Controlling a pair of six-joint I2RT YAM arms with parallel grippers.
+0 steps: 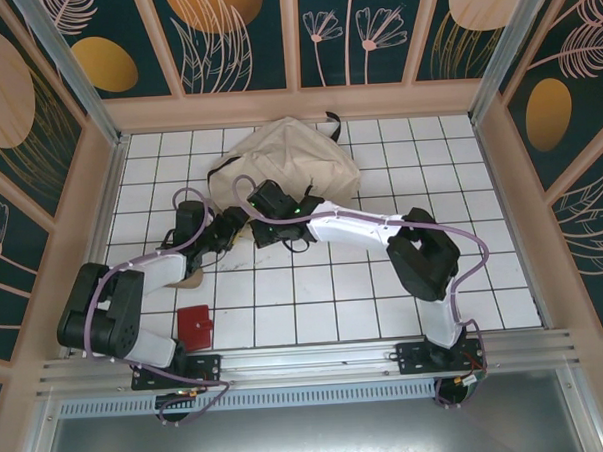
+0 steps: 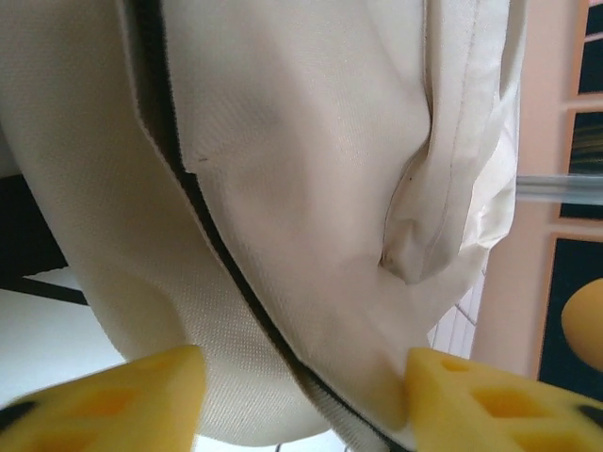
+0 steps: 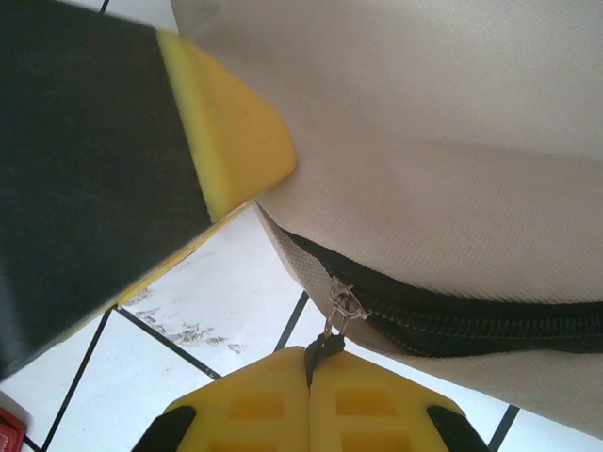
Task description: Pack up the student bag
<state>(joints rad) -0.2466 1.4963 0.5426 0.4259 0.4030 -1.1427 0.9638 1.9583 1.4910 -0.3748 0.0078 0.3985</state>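
Note:
The student bag [image 1: 297, 158], beige with a black zipper, lies at the back middle of the tiled floor. My right gripper [image 1: 261, 201] is at its near left edge. In the right wrist view that gripper [image 3: 309, 354] is shut on the black zipper pull [image 3: 325, 347] hanging from the metal slider [image 3: 345, 305] on the zipper line [image 3: 471, 318]. My left gripper [image 1: 231, 226] sits just left of it. Its fingers [image 2: 113, 400] stand either side of a thick fold of the bag [image 2: 311, 188], pressed against the fabric. One left finger [image 3: 226, 132] touches the bag [image 3: 452, 132] in the right wrist view.
A small red flat item [image 1: 195, 327] lies near the front left, beside the left arm's base. A tan scrap [image 1: 190, 281] pokes out under the left arm. Wooden walls [image 1: 296, 104] ring the white tiled floor [image 1: 315, 305].

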